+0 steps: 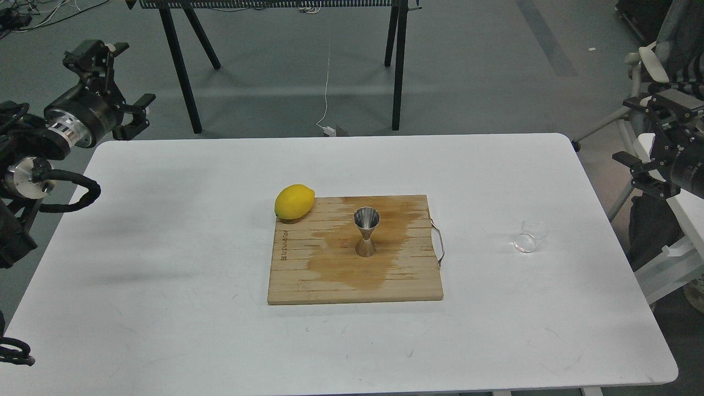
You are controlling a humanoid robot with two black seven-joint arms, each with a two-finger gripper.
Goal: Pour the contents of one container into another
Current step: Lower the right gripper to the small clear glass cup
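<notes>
**Jigger upright on wet board, glass cup off to the right, both arms clear of the table**

The near part of the white table lies bare from its front edge up to the wooden cutting board, which sits at the middle with its metal handle on the right side. A dark wet stain spreads over the board's centre and toward its far right corner. The steel jigger stands upright inside that stain, mouth up, apart from everything else on the board. A lemon rests at the board's far left corner, partly over its edge. The clear glass cup stands on the bare tabletop well to the right of the board, between the handle and the table's right edge; whether it holds liquid cannot be told. Wide bare surface flanks the board on the left as well. The left gripper hangs beyond the table's far left corner, above the floor, its fingers spread and holding nothing, well apart from the jigger. The right gripper hovers off the table's right edge, fingers apart and empty, nearer the cup than the board yet clearly away from it. Beyond the far edge, black trestle legs stand on the grey floor, with a white cable trailing down between them
</notes>
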